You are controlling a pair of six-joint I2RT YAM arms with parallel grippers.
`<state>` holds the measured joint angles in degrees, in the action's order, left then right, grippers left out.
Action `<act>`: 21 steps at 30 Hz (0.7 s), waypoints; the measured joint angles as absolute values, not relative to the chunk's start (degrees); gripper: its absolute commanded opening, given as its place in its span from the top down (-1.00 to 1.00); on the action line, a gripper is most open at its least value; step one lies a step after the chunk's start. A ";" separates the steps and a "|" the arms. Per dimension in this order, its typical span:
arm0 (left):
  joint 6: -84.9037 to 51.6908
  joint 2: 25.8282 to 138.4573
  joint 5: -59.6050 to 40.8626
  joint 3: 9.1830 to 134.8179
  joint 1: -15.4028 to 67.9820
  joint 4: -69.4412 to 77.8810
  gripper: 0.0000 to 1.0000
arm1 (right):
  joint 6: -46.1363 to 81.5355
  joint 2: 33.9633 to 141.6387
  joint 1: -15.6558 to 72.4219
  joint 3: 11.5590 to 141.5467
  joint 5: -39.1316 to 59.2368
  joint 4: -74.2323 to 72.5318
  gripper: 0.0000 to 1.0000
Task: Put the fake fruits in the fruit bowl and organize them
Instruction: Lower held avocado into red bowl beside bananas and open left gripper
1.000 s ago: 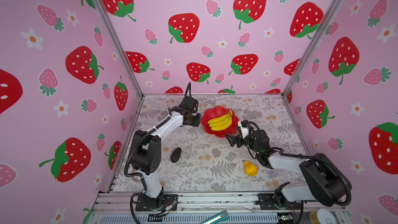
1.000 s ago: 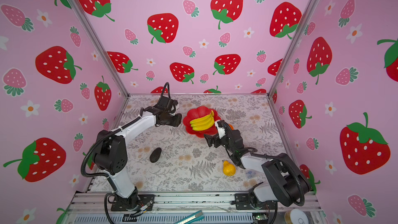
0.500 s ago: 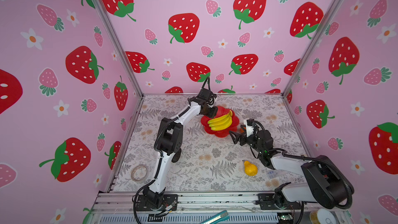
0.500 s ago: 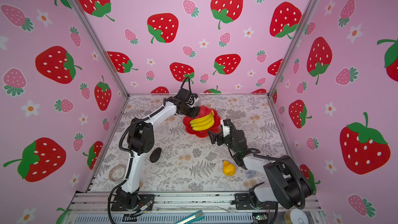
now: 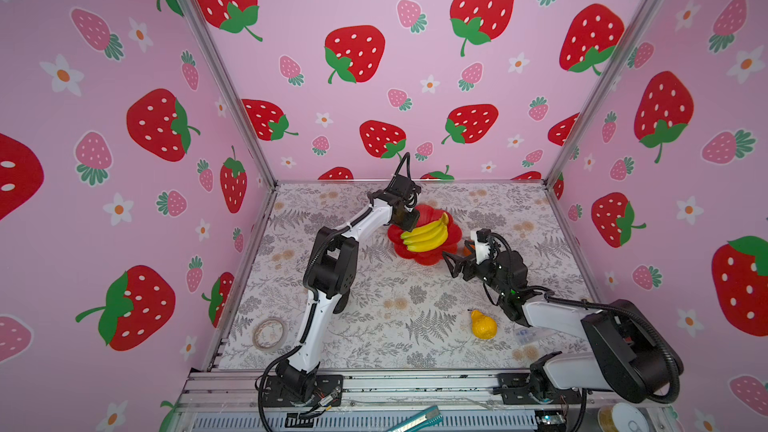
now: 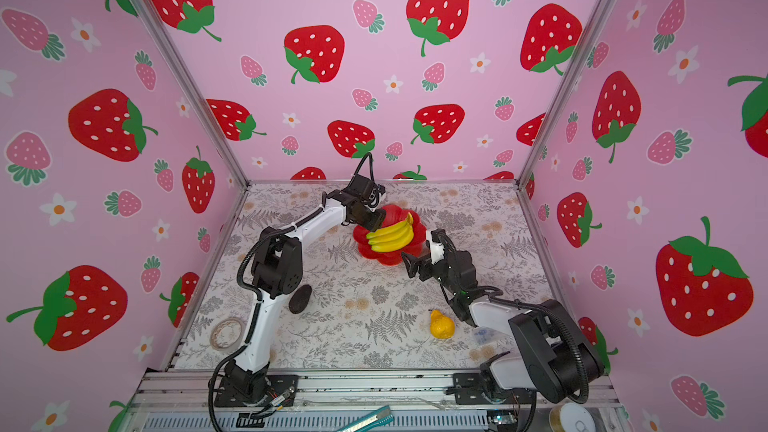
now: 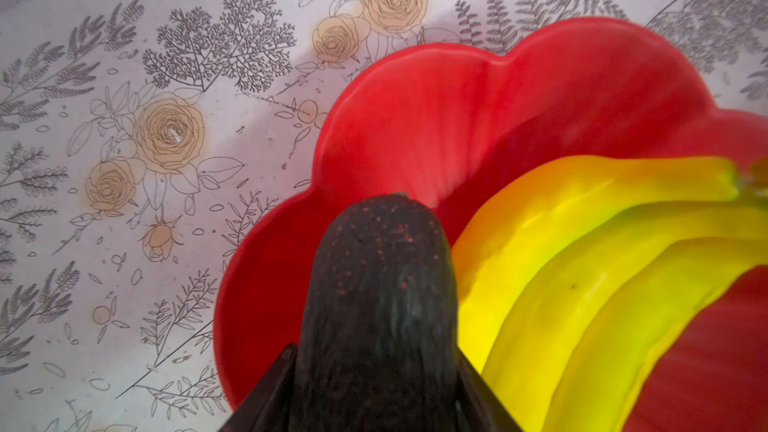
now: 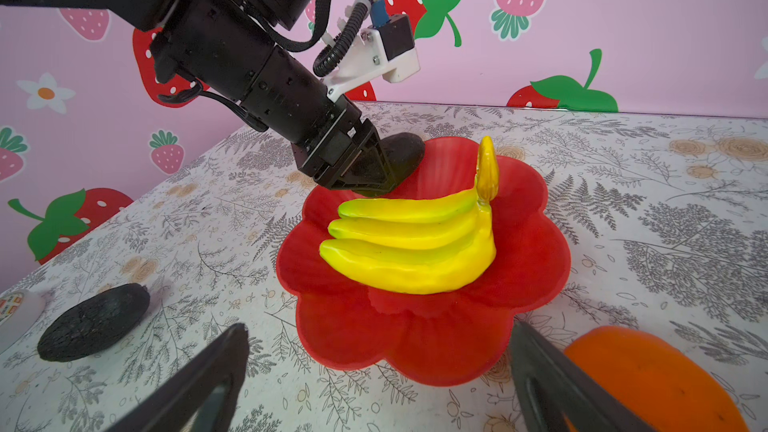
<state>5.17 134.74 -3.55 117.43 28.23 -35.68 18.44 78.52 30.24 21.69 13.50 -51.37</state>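
The red scalloped fruit bowl (image 5: 428,260) (image 6: 386,258) (image 8: 415,338) (image 7: 457,118) stands mid-table with the yellow banana bunch (image 5: 428,236) (image 6: 392,236) (image 8: 411,243) (image 7: 582,263) inside. My left gripper (image 5: 409,220) (image 7: 376,353) (image 8: 374,168) is shut on a dark avocado (image 7: 378,284) (image 8: 405,151), low over the bowl's back-left lobe beside the bananas. My right gripper (image 5: 451,265) (image 8: 378,328) stands open just in front of the bowl's near rim. The orange (image 8: 656,380) lies right beside it. A second avocado (image 6: 300,299) (image 8: 93,322) and the bumpy pear-shaped fruit (image 5: 483,324) (image 6: 441,324) lie on the table.
A tape roll (image 5: 269,333) (image 6: 226,332) lies at the front left corner. A small clear packet (image 5: 524,334) sits under my right arm. Pink strawberry walls close in three sides. A teal tool (image 5: 419,419) rests on the front rail.
My left arm has swung right, carrying the avocado from left of the bowl to over its back-left lobe. The right gripper has barely moved.
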 measured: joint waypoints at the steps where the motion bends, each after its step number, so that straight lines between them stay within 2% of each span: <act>1: 5.26 134.80 -3.29 117.60 28.32 -35.70 -0.20 | 18.41 78.52 30.24 21.69 13.50 -51.35 -0.99; 12: 6.20 133.45 -1.43 116.42 29.32 -33.87 -0.28 | 18.39 78.52 30.24 21.69 13.45 -51.31 -0.99; 15: 5.50 127.42 0.08 109.25 30.00 -32.27 -0.28 | 18.24 78.52 30.22 21.71 13.63 -51.07 -0.99; 21: -2.70 104.57 7.90 87.44 30.37 -30.63 -0.41 | 16.93 78.65 31.83 22.68 16.69 -49.89 -0.99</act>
<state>-2.70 104.57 7.90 87.44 30.37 -30.63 16.93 78.65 31.83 22.68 16.69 -49.89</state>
